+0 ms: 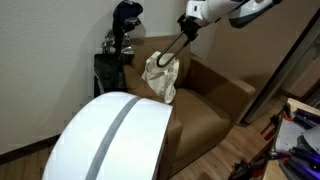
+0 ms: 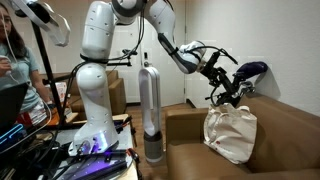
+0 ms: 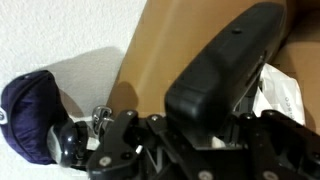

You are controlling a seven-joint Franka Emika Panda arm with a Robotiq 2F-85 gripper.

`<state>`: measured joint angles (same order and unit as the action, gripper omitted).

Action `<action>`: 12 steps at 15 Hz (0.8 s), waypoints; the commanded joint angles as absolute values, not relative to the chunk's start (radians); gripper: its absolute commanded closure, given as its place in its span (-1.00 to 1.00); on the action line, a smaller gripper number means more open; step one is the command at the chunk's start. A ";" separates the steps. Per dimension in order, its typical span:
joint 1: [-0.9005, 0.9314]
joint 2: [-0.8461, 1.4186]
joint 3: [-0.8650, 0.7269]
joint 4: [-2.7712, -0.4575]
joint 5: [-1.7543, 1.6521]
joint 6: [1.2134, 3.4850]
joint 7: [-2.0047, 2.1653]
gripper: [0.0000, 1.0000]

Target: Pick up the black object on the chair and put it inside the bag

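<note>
A long black object (image 3: 225, 65) is clamped in my gripper (image 3: 195, 125), which is shut on it. In both exterior views the gripper (image 1: 186, 27) (image 2: 214, 74) hangs over the back of the brown armchair (image 1: 215, 100) (image 2: 190, 150). The black object (image 1: 172, 48) slants down from the gripper to the top of the cream bag (image 1: 160, 78), and it also shows in an exterior view (image 2: 228, 92). The bag (image 2: 232, 133) stands on the seat against the backrest. Its white edge shows at the right of the wrist view (image 3: 282, 95).
A golf bag with covered club heads (image 1: 120, 40) stands behind the chair against the wall; a dark blue head cover (image 3: 28, 115) shows in the wrist view. A tall bladeless fan (image 2: 150, 110) stands beside the chair. A person (image 2: 10, 60) and cluttered tables are nearby.
</note>
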<state>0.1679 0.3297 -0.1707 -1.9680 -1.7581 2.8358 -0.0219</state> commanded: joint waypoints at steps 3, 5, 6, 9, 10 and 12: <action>0.211 0.611 -0.158 -1.751 -1.807 2.722 -0.029 0.93; 0.216 0.688 -0.160 -1.697 -1.781 2.701 -0.055 0.93; 0.216 0.718 -0.161 -1.675 -1.773 2.696 -0.061 0.93; 0.141 0.776 -0.074 -1.626 -1.747 2.656 -0.131 0.93; 0.120 0.783 -0.051 -1.626 -1.694 2.662 -0.185 0.91; 0.065 0.782 -0.004 -1.636 -1.561 2.716 -0.327 0.40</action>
